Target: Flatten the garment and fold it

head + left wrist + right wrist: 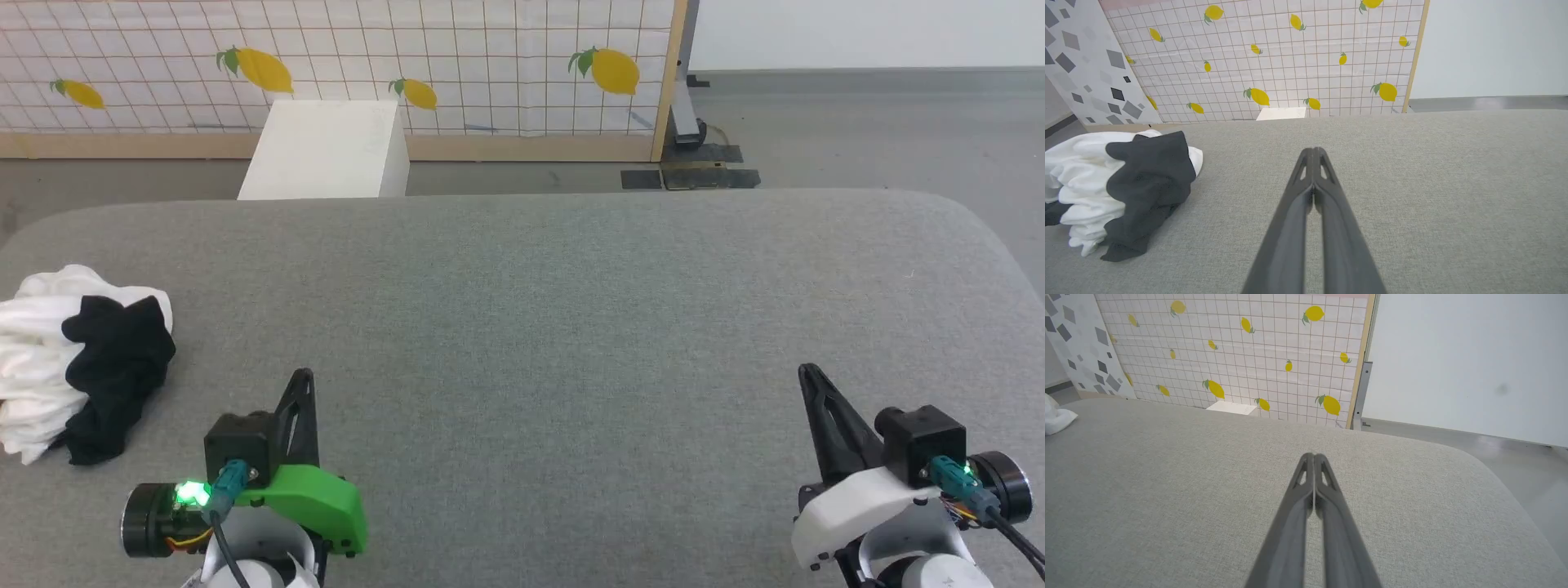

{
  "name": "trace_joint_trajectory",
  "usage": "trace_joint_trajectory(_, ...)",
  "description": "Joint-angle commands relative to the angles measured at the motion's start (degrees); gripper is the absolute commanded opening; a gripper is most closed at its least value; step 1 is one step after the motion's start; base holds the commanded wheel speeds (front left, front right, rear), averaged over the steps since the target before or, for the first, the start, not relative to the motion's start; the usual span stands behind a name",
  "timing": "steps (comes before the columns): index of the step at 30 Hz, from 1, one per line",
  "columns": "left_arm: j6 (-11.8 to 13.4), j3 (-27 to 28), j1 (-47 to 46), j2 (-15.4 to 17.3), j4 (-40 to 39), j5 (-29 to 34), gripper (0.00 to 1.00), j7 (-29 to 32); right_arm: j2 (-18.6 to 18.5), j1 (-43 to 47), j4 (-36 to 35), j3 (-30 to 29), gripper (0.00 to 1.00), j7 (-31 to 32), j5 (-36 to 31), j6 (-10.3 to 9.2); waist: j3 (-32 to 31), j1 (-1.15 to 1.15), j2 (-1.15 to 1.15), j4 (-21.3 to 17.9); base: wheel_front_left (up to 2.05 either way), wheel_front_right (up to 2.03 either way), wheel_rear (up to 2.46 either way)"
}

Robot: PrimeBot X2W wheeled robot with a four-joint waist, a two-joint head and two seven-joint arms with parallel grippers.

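The left pincer (301,380) is closed tight. Its two dark fingers (1290,228) press together to the tip with nothing between them. It is held well above the near left part of the grey surface (522,310), pointing away from the robot. The right pincer (810,376) mirrors it at the near right, likewise shut and empty. In each wrist view the tips meet over bare grey cloth. This reads as a resting pose, both arms parked evenly and clear of the work, so I judge the task not yet begun.

The garment (82,359) lies bunched in a heap at the left edge of the surface. It is to the left of the left pincer, a little farther off, and apart from it. White folds stack up in ripples, with a black piece, likely a sleeve, draped over their right side. No print or collar can be made out.

Since the heap sits off to that side, the left pincer seems best placed to reach it first, and it must open before it can take hold. The heap probably needs drawing toward the open middle, where there is room to spread it flat.

Beyond the far edge stand a white box (326,151) and a tiled panel (457,65) printed with lemons.
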Motion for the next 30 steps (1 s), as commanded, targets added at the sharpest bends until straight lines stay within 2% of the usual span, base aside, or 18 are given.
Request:
trace_joint_trajectory(1, 0.4, 0.2, 0.7, -0.2, -0.2, 0.6, 0.00, 0.1, 0.1, -0.8, -0.3, 0.1, 0.00, 0.0, -0.4, -0.09, 0.0, 0.00, 0.61, 0.0, 0.00, 0.00, 0.00)
trace_joint_trajectory(15, 0.4, 0.2, 0.7, -0.2, -0.2, 0.6, 0.00, 0.1, 0.1, -0.8, -0.3, 0.1, 0.00, 0.0, -0.4, -0.09, 0.0, 0.00, 0.61, 0.0, 0.00, 0.00, 0.00)
trace_joint_trajectory(16, 0.0, 0.0, 0.0, 0.0, 0.0, 0.0, 1.00, 0.0, 0.0, 0.0, 0.0, 0.0, 1.00, 0.0, 0.0, 0.00, 0.0, 0.00, 0.00, 0.0, 0.00, 0.00, 0.00)
trace_joint_trajectory(30, 1.0, -1.1, -0.9, 0.0, 1.7, -0.8, 1.00, -1.3, 0.0, -0.3, 0.7, -0.4, 1.00, -1.1, 0.7, -0.01, 0.0, 0.00, 0.06, 0.8, 0.00, 0.00, 0.00)
